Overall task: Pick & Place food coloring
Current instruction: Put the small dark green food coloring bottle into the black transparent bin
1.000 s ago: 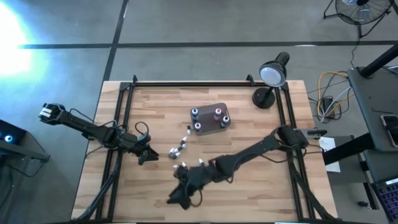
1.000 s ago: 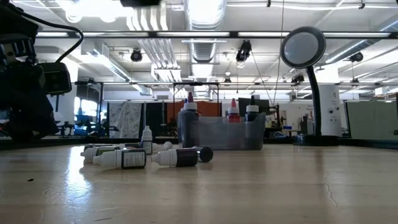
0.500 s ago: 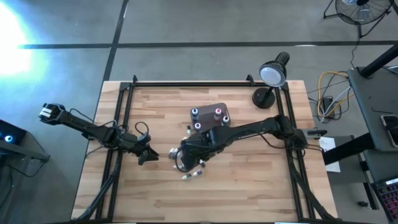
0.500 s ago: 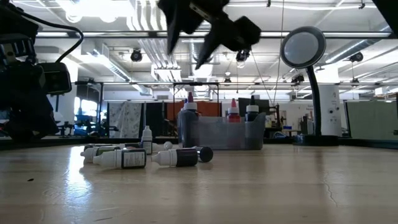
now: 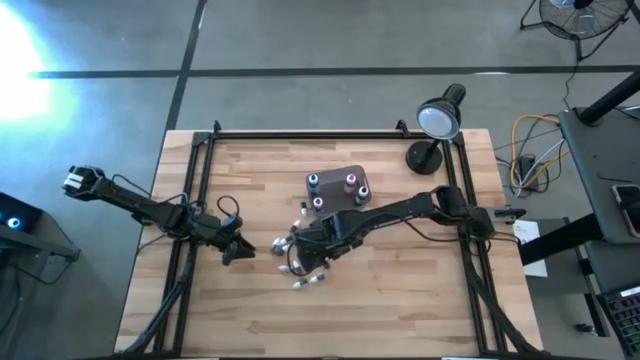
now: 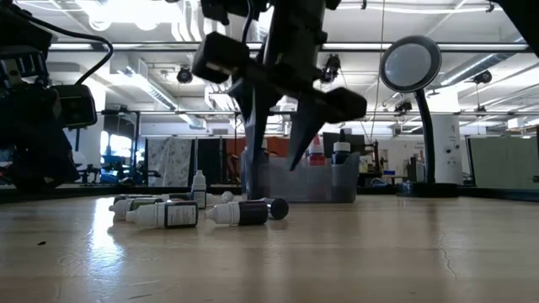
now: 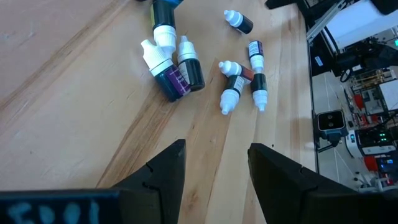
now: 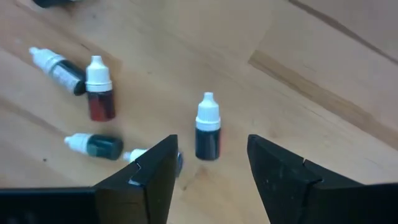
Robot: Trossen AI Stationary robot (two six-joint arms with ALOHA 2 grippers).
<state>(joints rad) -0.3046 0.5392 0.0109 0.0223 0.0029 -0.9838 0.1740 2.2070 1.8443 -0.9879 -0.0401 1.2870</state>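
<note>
The left gripper (image 5: 238,249) waits at the left side of the table (image 5: 400,310), fingers apart and holding nothing. Next to it, near the middle, lie the little food coloring bottles (image 5: 308,278) in a loose bunch on the wood. Above them hangs the right gripper (image 8: 208,163), fingers partly open and empty. Right between its fingers lies one dark bottle with a white cap (image 8: 208,129), on its side and a bit apart from the others. I think the job now is to grab that one. It should go straight down, keep the bottle in the middle of the gap, and squeeze the body, not the thin cap. A bump could roll it away. Farther right, behind the bunch, sits the grey tub (image 5: 339,188), with four bottles already standing in it.
</note>
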